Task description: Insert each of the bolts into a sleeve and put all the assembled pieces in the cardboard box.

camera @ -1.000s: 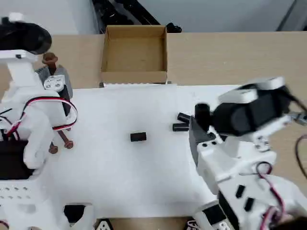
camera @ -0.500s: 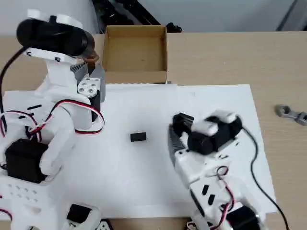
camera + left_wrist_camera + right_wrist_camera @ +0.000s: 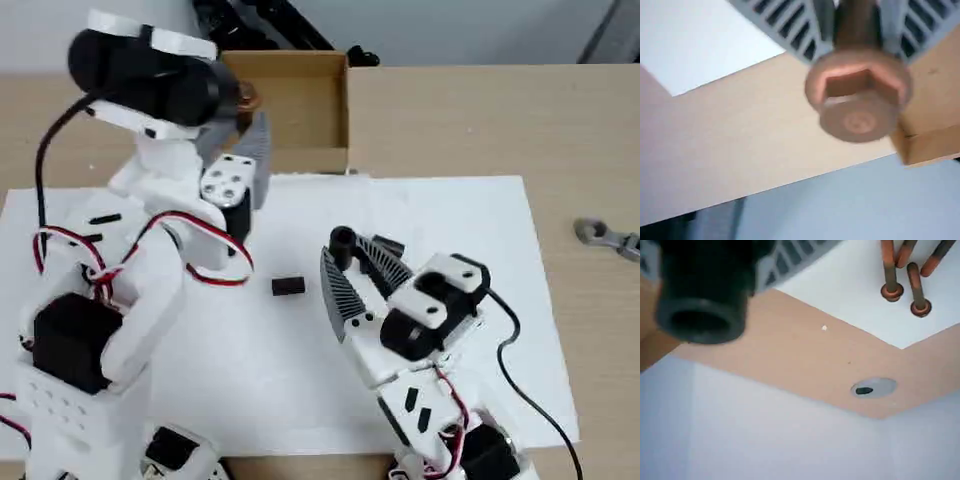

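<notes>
So the left gripper (image 3: 247, 108) is up by the near-left corner of the cardboard box (image 3: 305, 100), clamped tight on a copper bolt (image 3: 858, 100). The bolt sits crosswise between the grey fingers (image 3: 782, 20). Its hex head and flange stick out on the wrist-camera side, and the shank runs away between the fingers, so I can't see the threaded end at all. From above the head sits right at the box's left wall, off the surface. The right gripper (image 3: 349, 255) is over the middle of the white sheet (image 3: 450, 230), closed on a black sleeve (image 3: 702, 305). The open bore looks straight back at its own wrist camera, and from above the sleeve looks roughly on end at the fingertips, though I can't tell the exact tilt. Bolt and sleeve are well apart, with nothing inserted. A second sleeve (image 3: 288, 286) lies on its side on the sheet between the two arms, long axis running left to right. A third sleeve (image 3: 386, 245) lies at an angle just beside the right gripper's fingers. A bunch of spare bolts (image 3: 900, 270) lies on the sheet, shanks fanned out and heads towards the sheet's edge. Off to the right, a wrench (image 3: 605, 236) rests on the bare worktop (image 3: 480, 120).
</notes>
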`<action>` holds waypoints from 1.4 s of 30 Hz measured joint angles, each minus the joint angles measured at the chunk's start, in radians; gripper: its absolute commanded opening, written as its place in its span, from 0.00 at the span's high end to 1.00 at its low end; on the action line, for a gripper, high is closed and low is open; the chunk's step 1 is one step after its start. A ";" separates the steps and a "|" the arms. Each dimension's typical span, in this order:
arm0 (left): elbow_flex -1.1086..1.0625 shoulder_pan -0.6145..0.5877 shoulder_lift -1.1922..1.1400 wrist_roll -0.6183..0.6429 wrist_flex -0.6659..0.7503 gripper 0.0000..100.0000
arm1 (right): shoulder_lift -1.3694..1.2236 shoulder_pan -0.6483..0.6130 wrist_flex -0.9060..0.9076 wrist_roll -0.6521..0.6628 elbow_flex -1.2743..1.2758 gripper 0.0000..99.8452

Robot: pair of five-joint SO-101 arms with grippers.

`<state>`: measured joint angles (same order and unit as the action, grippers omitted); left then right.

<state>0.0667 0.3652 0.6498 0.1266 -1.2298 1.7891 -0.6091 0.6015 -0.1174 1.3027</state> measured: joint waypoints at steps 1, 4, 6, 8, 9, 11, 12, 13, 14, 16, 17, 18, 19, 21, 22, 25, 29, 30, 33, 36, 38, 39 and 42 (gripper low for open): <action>0.000 0.015 0.000 0.000 0.002 0.99 | 0.000 0.000 -0.008 0.002 0.000 0.99; 0.000 0.074 0.000 0.015 0.009 0.99 | 0.000 0.000 -0.018 0.002 0.003 0.99; 0.000 0.110 0.000 0.044 0.026 0.99 | 0.002 0.000 -0.028 0.002 0.025 0.99; 0.000 0.140 0.000 0.063 0.049 0.99 | 0.000 0.000 -0.040 0.002 0.046 0.99; 0.000 0.150 0.000 0.071 0.057 0.99 | 0.000 -0.003 -0.051 0.002 0.055 0.99; 0.000 0.164 0.000 0.091 0.064 0.99 | 0.000 -0.026 -0.072 0.002 0.069 0.99; 0.000 0.169 0.000 0.101 0.064 0.99 | 0.000 -0.032 -0.081 0.002 0.072 0.99; 0.000 0.173 0.000 0.107 0.064 0.99 | 0.000 -0.041 -0.091 0.002 0.072 0.99; 0.000 0.176 0.000 0.110 0.064 0.99 | 0.000 -0.048 -0.098 0.002 0.072 0.99; 0.000 0.176 0.000 0.117 0.063 0.99 | 0.002 -0.055 -0.103 0.005 0.072 0.99; 0.000 0.176 0.000 0.121 0.058 0.99 | 0.000 -0.052 -0.104 0.006 0.072 0.99; 0.000 0.180 0.000 0.126 0.049 0.99 | 0.000 -0.052 -0.104 0.008 0.072 0.99; 0.000 0.181 0.000 0.138 0.041 0.99 | 0.000 -0.054 -0.104 0.008 0.072 0.99; 0.000 0.183 0.000 0.170 0.037 0.99 | 0.000 -0.052 -0.104 0.008 0.072 0.99; 0.000 0.183 0.000 0.178 0.031 0.99 | 0.000 -0.052 -0.104 0.008 0.072 0.99; 0.000 0.183 0.000 0.189 0.002 0.99 | 0.000 -0.052 -0.104 0.008 0.072 0.99; 0.000 0.186 0.000 0.193 -0.005 0.99 | 0.000 -0.052 -0.104 0.008 0.072 0.99; 0.000 0.193 0.000 0.193 -0.006 0.99 | 0.000 -0.052 -0.104 0.008 0.072 0.99; 0.000 0.230 0.000 0.193 -0.034 0.99 | 0.000 -0.052 -0.104 0.008 0.072 0.99; 0.000 0.264 0.000 0.193 -0.043 0.99 | 0.000 -0.052 -0.104 0.008 0.072 0.99; 0.000 0.272 0.000 0.193 -0.043 0.99 | 0.000 -0.052 -0.104 0.008 0.072 0.99; 0.000 0.272 0.000 0.193 -0.044 0.99 | 0.000 -0.052 -0.104 0.008 0.072 0.99; 0.000 0.270 0.000 0.193 -0.063 0.99 | 0.000 -0.052 -0.104 0.008 0.072 0.99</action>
<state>0.0667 0.6352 0.6498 0.3199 -1.2927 1.7891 -0.6613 0.4971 -0.1097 1.3748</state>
